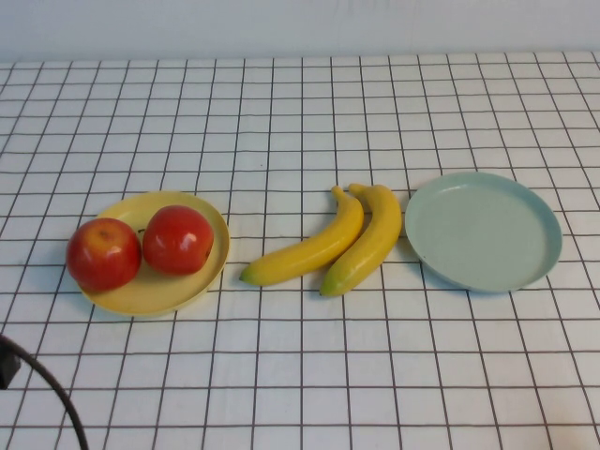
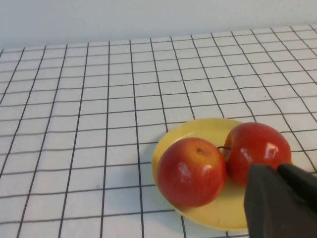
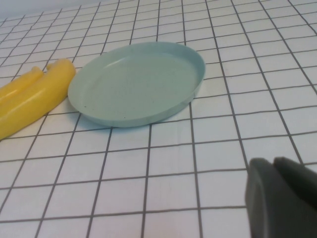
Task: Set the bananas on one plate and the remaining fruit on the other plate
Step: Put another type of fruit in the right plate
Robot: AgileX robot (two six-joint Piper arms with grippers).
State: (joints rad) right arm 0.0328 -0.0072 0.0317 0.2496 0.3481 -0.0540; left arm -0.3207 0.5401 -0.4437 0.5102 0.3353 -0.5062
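Two red apples (image 1: 103, 253) (image 1: 178, 239) sit side by side on the yellow plate (image 1: 155, 295) at the left. Two yellow bananas (image 1: 309, 251) (image 1: 368, 242) lie on the cloth in the middle, touching each other, just left of the empty pale blue-green plate (image 1: 483, 230). My left gripper (image 2: 280, 171) is shut and empty, just short of the apples (image 2: 191, 171) on the near side. My right gripper (image 3: 275, 163) is shut and empty above the cloth, on the near side of the blue-green plate (image 3: 136, 82). Neither gripper shows in the high view.
A white cloth with a black grid covers the table, with a pale wall behind it. A black cable (image 1: 47, 384) curves at the near left corner. The right banana's side lies against the blue-green plate's rim.
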